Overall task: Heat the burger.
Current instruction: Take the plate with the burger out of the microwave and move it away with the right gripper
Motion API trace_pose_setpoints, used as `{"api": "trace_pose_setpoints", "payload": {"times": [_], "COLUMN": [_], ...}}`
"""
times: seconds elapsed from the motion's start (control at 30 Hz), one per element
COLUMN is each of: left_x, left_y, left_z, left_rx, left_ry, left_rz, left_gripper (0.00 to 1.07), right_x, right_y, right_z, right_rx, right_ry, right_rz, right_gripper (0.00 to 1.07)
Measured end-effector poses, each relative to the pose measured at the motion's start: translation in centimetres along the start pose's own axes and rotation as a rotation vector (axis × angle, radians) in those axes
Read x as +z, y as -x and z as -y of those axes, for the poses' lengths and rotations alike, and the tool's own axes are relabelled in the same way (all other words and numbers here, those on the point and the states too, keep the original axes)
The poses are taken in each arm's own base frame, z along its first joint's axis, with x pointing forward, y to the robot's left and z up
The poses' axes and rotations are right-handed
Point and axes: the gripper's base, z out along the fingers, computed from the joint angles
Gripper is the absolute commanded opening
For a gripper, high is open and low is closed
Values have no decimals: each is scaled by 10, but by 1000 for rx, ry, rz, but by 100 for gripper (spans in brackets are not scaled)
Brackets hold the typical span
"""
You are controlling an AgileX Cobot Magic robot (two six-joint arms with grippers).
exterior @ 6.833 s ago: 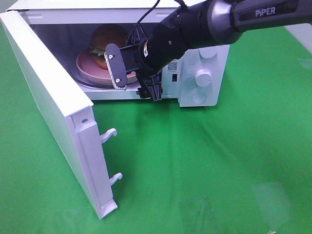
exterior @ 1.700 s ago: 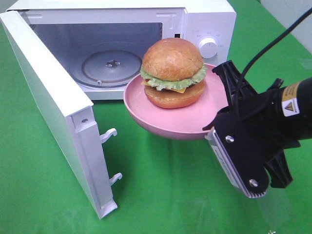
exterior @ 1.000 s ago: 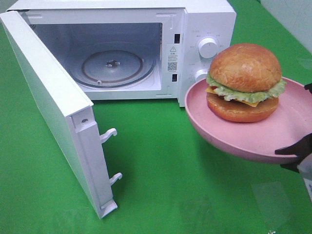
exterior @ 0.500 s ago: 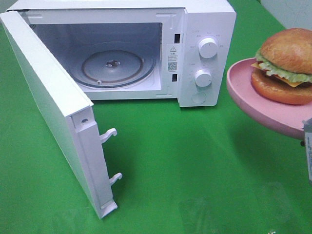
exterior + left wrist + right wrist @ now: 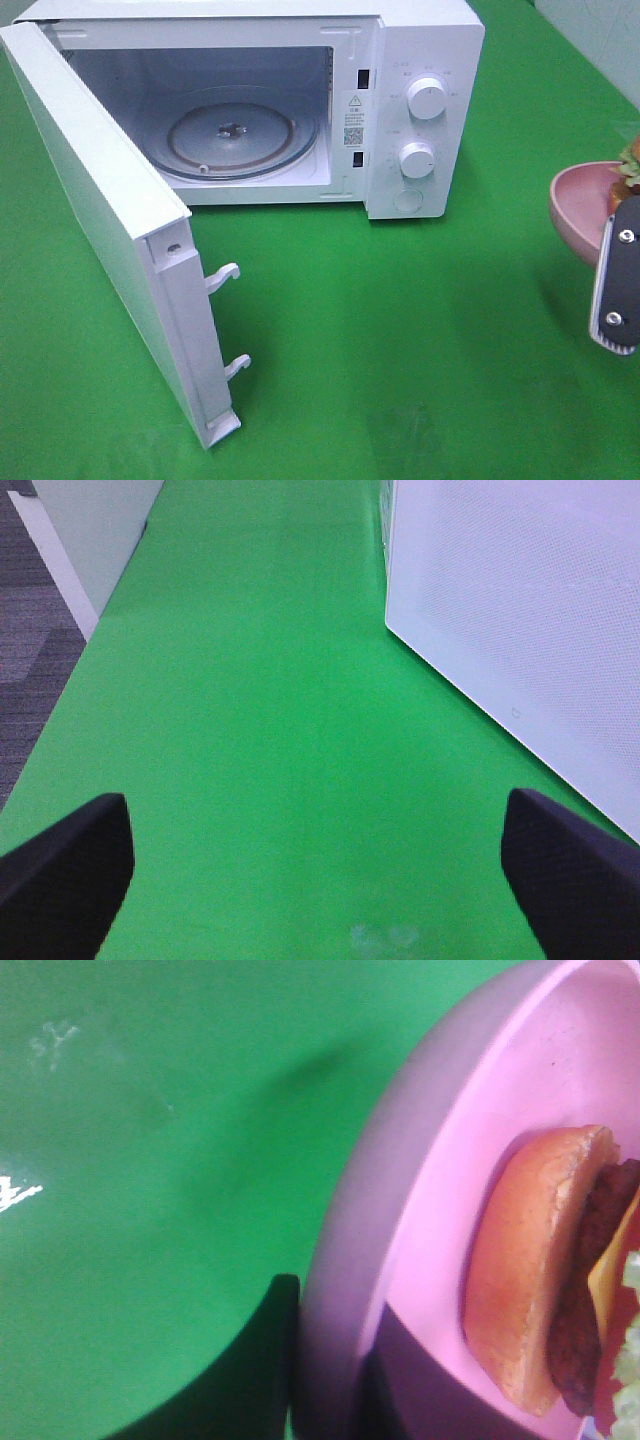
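Observation:
The burger [image 5: 530,1270] lies on a round pink plate [image 5: 420,1190]; the right wrist view shows its bun, patty and cheese from close up. In the exterior view only the plate's left part [image 5: 580,205] and a bit of lettuce [image 5: 631,158] show at the right edge, lifted above the green cloth. My right gripper [image 5: 330,1400] is shut on the plate's rim, and one finger [image 5: 616,285] hangs below the plate. My left gripper [image 5: 320,880] is open over bare cloth, with nothing between its fingers.
The white microwave [image 5: 425,60] stands at the back, its glass turntable [image 5: 230,135] bare. Its door [image 5: 110,200] swings out to the left, with latch hooks [image 5: 225,275] sticking out. The door's outer face [image 5: 520,610] sits near my left gripper. Green cloth [image 5: 400,340] covers the table.
The plate with the burger has moved right, from beside the microwave's dials to the exterior view's right edge. The left gripper has not changed.

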Motion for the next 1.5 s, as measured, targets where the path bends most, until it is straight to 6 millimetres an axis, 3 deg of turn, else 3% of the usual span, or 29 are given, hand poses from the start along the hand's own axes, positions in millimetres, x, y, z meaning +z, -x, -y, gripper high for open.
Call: {"api": "trace_pose_setpoints", "payload": {"times": [0.3, 0.37, 0.53, 0.67, 0.97, 1.03, 1.5], "left_x": [0, 0, 0, 0, 0, 0, 0], "left_y": [0, 0, 0, 0, 0, 0, 0], "left_z": [0, 0, 0, 0, 0, 0, 0], "left_rx": [0, 0, 0, 0, 0, 0, 0], "left_ry": [0, 0, 0, 0, 0, 0, 0], "left_rz": [0, 0, 0, 0, 0, 0, 0], "left_gripper": [94, 94, 94, 94, 94, 94, 93], "right_x": [19, 31, 38, 55, 78, 95, 137], "right_y": [5, 5, 6, 14, 26, 21, -2], "right_z": [-6, -11, -11, -11, -12, -12, -12], "right_rx": [166, 338, 445, 610, 697, 736, 786], "right_ry": [29, 30, 11, -50, -57, -41, -4], "right_rz": [-109, -218, -312, -445, -486, -518, -585], "right_gripper": [0, 0, 0, 0, 0, 0, 3]}}
